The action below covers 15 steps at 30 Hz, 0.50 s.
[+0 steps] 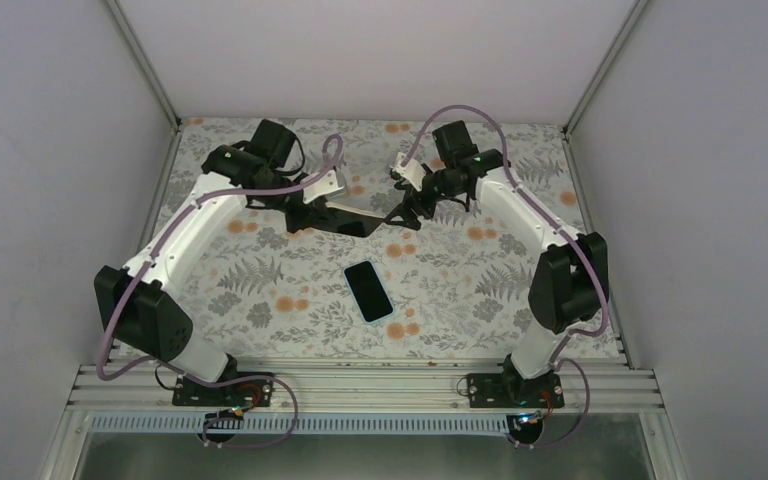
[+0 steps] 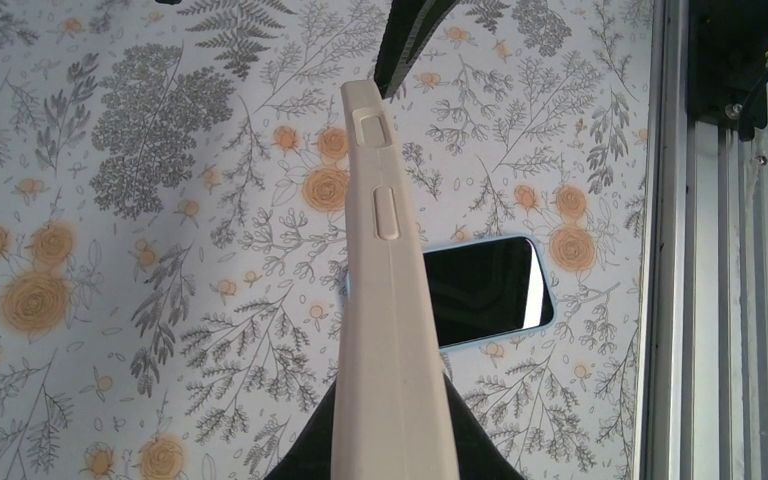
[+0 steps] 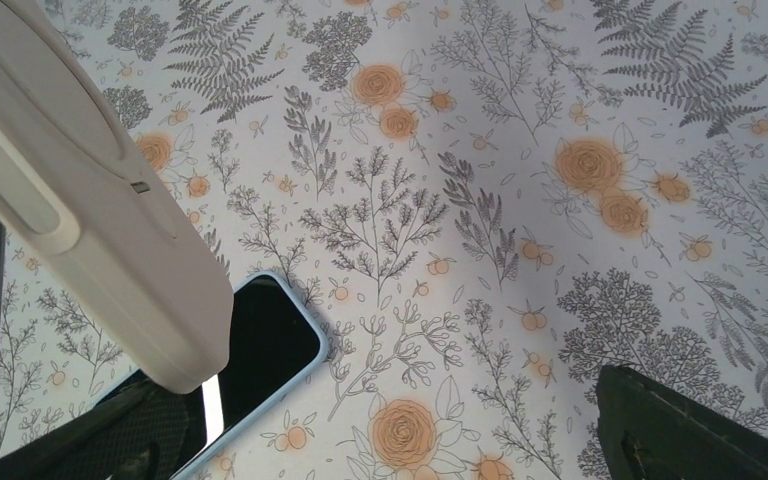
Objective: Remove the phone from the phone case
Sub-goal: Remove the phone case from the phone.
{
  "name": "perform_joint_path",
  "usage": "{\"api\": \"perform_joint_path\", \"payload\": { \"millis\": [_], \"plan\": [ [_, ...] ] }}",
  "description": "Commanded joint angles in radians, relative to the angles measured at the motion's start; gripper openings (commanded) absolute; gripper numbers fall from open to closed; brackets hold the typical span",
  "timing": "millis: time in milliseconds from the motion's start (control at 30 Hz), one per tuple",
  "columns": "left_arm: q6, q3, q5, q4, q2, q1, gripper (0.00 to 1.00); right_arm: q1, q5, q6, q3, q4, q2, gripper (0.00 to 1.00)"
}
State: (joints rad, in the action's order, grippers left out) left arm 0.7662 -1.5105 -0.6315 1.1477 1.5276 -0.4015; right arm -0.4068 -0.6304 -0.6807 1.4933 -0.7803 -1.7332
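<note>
A phone (image 1: 368, 290) lies flat on the floral table, black screen up, with a light blue rim. It also shows in the left wrist view (image 2: 480, 290) and the right wrist view (image 3: 260, 340). The beige phone case (image 1: 352, 212) hangs in the air at the back, with another phone still in it. My left gripper (image 1: 305, 215) is shut on one end of the case (image 2: 390, 330). My right gripper (image 1: 405, 210) is open at the case's other end (image 3: 80, 190); its fingers (image 3: 680, 430) stand wide apart and hold nothing.
The floral table cover (image 1: 460, 290) spans the work area. A metal rail (image 1: 360, 385) runs along the near edge by the arm bases. White walls enclose the left, right and back sides.
</note>
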Motion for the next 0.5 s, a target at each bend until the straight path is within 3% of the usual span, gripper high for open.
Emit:
{"api": "perform_joint_path", "payload": {
  "millis": [0, 467],
  "plan": [
    [0.044, 0.002, -0.214, 0.211, -0.072, -0.069, 0.02, 0.087, 0.199, -0.030, 0.074, 0.156, -0.037, 1.00],
    [0.039, -0.002, -0.218, 0.211, -0.083, -0.080, 0.02, 0.137, 0.216, -0.047, 0.083, 0.165, -0.061, 1.00]
  ]
}}
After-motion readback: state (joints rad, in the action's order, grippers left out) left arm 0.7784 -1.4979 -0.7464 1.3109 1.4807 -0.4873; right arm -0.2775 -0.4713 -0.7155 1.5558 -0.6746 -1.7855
